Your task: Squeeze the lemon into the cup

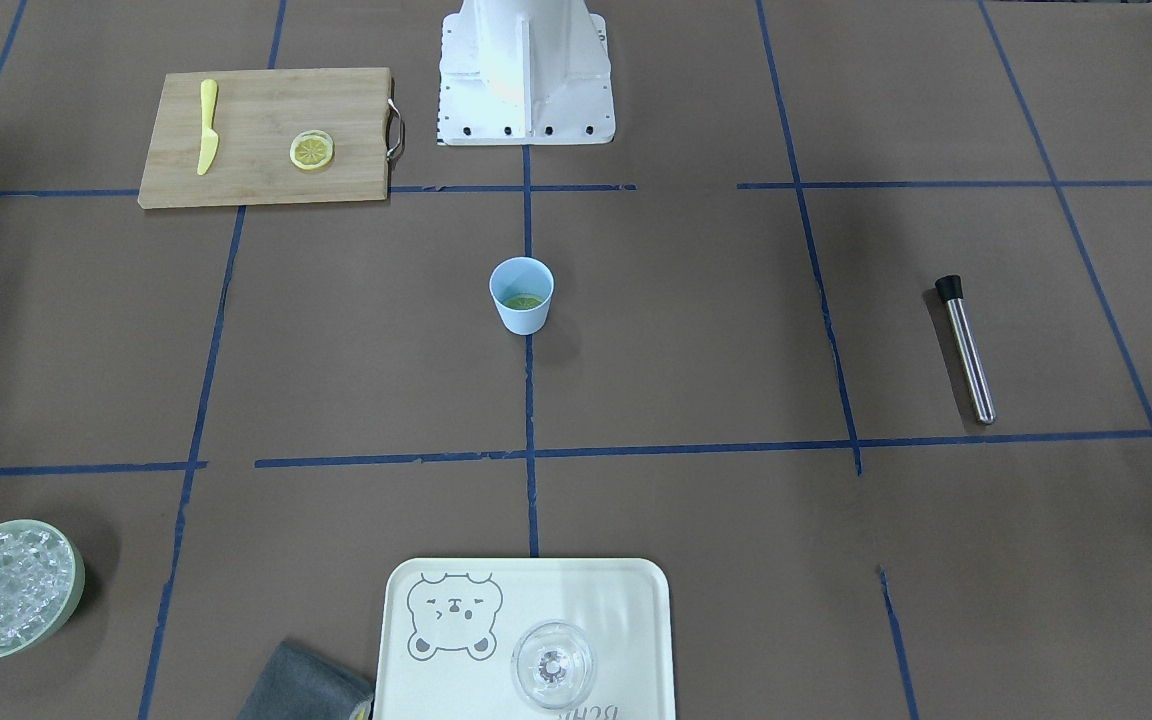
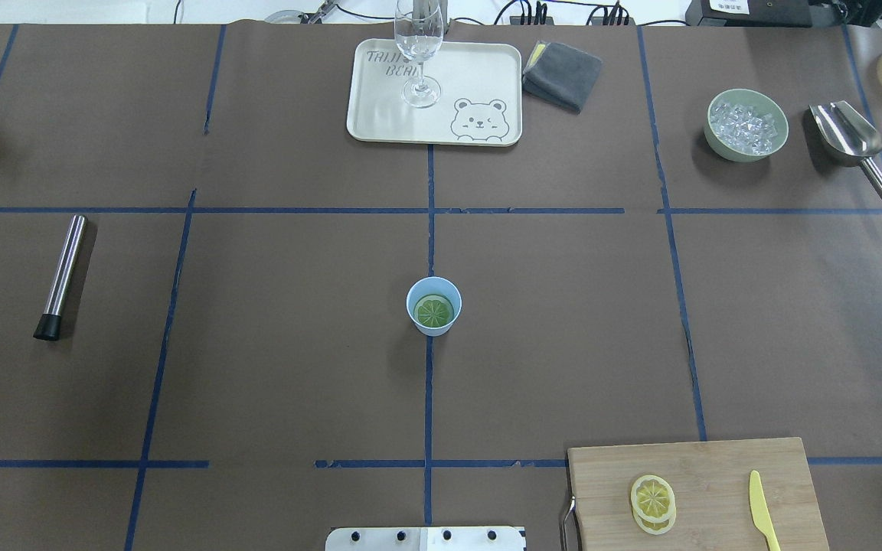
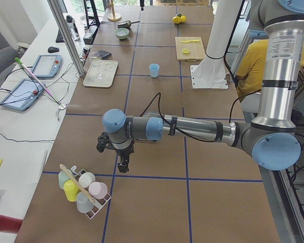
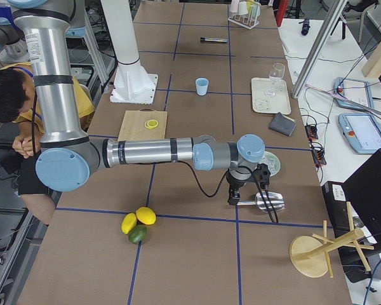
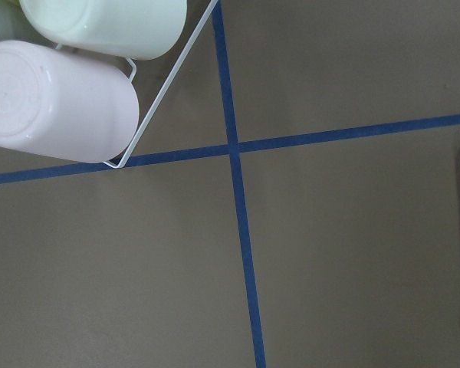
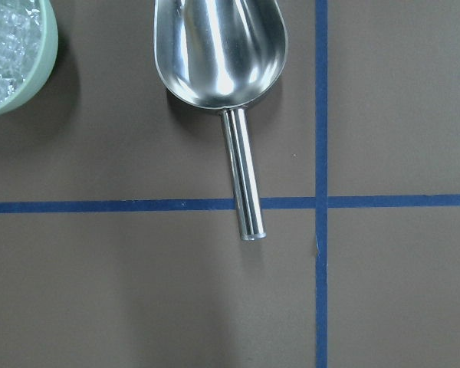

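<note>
The light-blue cup (image 2: pixel 434 306) stands upright at the table's middle, also in the front view (image 1: pixel 521 295); a green round slice lies inside it. The lemon slice (image 2: pixel 652 495) lies on a wooden cutting board (image 2: pixel 717 467) at the near right, stacked on a matching second slice; it also shows in the front view (image 1: pixel 311 150). My left gripper (image 3: pixel 122 164) hangs over the table's far left end beside a cup rack. My right gripper (image 4: pixel 233 197) hangs over the far right end above a metal scoop. Both are far from cup and lemon. Both are wide open.
A yellow knife (image 2: pixel 762 509) lies on the board. A steel muddler (image 2: pixel 62 275) lies at left. A tray (image 2: pixel 380 115) holds a clear glass (image 2: pixel 419 53). A grey cloth (image 2: pixel 562 73), an ice bowl (image 2: pixel 746 125) and the scoop (image 6: pixel 222 54) sit at back right. The cup rack (image 3: pixel 83 190) stands at left.
</note>
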`<state>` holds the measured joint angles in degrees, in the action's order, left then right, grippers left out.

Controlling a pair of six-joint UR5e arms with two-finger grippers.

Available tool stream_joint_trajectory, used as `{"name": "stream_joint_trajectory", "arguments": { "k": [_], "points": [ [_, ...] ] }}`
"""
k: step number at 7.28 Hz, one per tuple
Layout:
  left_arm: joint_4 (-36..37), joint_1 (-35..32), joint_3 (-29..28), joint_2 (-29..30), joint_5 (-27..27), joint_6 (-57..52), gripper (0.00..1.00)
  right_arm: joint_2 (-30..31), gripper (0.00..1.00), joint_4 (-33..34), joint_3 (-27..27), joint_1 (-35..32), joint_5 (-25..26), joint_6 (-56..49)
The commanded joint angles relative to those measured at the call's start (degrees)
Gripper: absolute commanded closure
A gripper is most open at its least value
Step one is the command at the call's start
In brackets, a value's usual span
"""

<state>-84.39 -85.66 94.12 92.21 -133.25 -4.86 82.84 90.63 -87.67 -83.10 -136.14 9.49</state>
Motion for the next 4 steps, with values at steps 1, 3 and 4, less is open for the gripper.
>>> {"name": "stream_joint_trajectory", "arguments": {
  "k": [1, 3, 4],
  "points": [
    [-0.24, 0.06, -0.08, 1.12, 0.01, 0.11, 0.00, 0.04, 0.00, -0.01, -0.48, -0.13, 0.00, 0.00],
    [-0.07, -0.12, -0.34, 2.09, 0.19, 0.38, 0.00, 0.04, 0.00, -0.01, -0.39, -0.13, 0.00, 0.00],
    [0.11, -0.12, 0.09, 1.66, 0.10, 0.03, 0.00, 0.13, 0.00, -0.01, -0.39, -0.13, 0.00, 0.00]
  ]
}}
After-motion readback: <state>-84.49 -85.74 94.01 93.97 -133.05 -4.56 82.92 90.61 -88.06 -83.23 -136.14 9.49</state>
